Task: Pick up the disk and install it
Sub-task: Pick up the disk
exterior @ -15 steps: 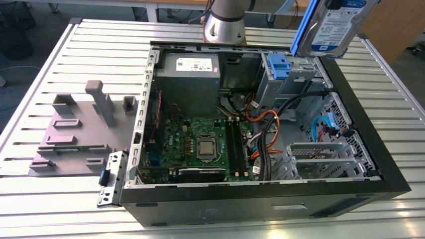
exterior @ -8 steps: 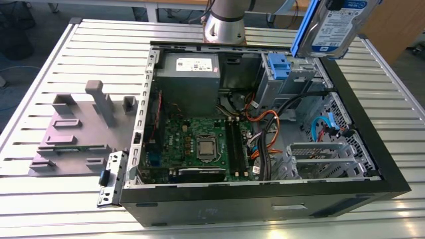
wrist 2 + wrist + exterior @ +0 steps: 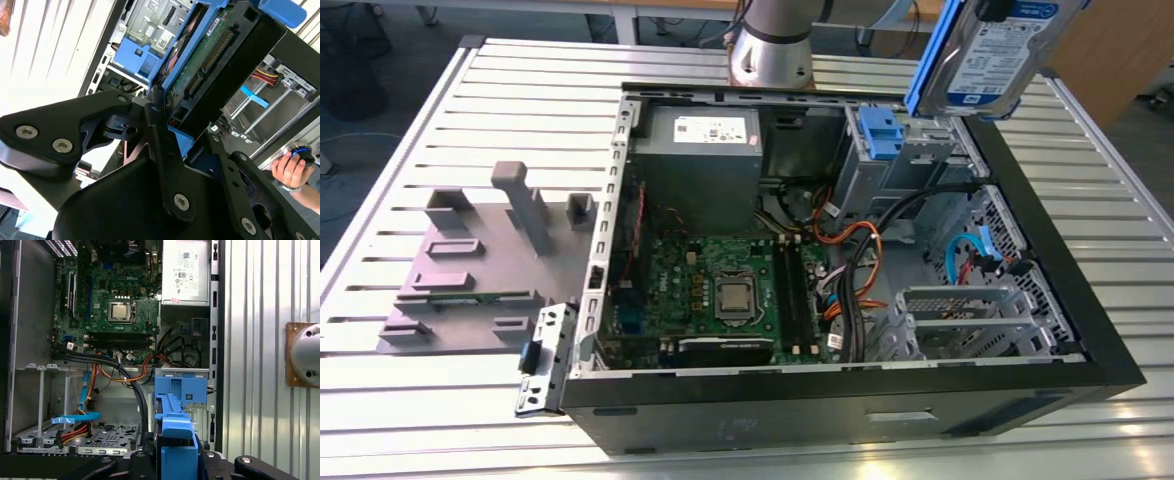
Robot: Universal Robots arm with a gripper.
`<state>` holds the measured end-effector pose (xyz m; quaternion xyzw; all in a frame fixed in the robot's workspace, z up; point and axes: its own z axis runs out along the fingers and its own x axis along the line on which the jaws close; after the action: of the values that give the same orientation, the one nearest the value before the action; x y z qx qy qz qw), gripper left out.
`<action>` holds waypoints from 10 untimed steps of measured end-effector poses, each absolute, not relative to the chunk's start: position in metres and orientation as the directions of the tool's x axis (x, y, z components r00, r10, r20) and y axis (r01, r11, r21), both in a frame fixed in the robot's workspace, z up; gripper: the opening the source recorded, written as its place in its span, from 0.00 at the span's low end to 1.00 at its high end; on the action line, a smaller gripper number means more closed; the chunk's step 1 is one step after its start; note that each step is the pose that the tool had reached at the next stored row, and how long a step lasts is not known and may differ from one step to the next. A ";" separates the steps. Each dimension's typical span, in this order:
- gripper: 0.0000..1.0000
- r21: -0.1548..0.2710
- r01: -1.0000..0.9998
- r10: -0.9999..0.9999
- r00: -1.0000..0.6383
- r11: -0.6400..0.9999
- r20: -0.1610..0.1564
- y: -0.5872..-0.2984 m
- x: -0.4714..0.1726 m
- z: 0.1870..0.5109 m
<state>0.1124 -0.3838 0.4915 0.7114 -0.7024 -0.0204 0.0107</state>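
Note:
The disk (image 3: 994, 50), silver with a white-and-blue label and a blue carrier frame, hangs on edge above the far right corner of the open computer case (image 3: 854, 400) in the exterior view. It is just above the grey drive bay with its fixed blue bracket (image 3: 881, 128). My gripper (image 3: 185, 135) is shut on the disk. The second wrist view shows the disk's green circuit side (image 3: 200, 65) between the black fingers (image 3: 157, 125). The first wrist view shows the carrier's blue edge (image 3: 175, 435), with the bracket (image 3: 180, 385) beyond it.
Inside the case lie the motherboard (image 3: 720, 280), the grey power supply box (image 3: 700, 130) and orange and black cables (image 3: 854, 250). A grey fixture block (image 3: 480, 260) sits on the slatted table at the exterior view's left. A person's hand (image 3: 290, 167) rests on a knob beside the case.

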 end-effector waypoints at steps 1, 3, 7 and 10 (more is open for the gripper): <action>0.36 0.044 -0.999 -1.000 0.012 -0.013 -0.014 -0.384 0.112 0.491; 0.36 0.044 -0.999 -1.000 0.012 -0.013 -0.014 -0.388 0.112 0.491; 0.36 0.044 -0.999 -1.000 0.012 -0.013 -0.014 -0.390 0.112 0.491; 0.36 0.044 -0.999 -1.000 0.012 -0.013 -0.014 -0.410 0.112 0.491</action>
<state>0.1124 -0.4101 0.4912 0.7114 -0.7024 -0.0205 0.0107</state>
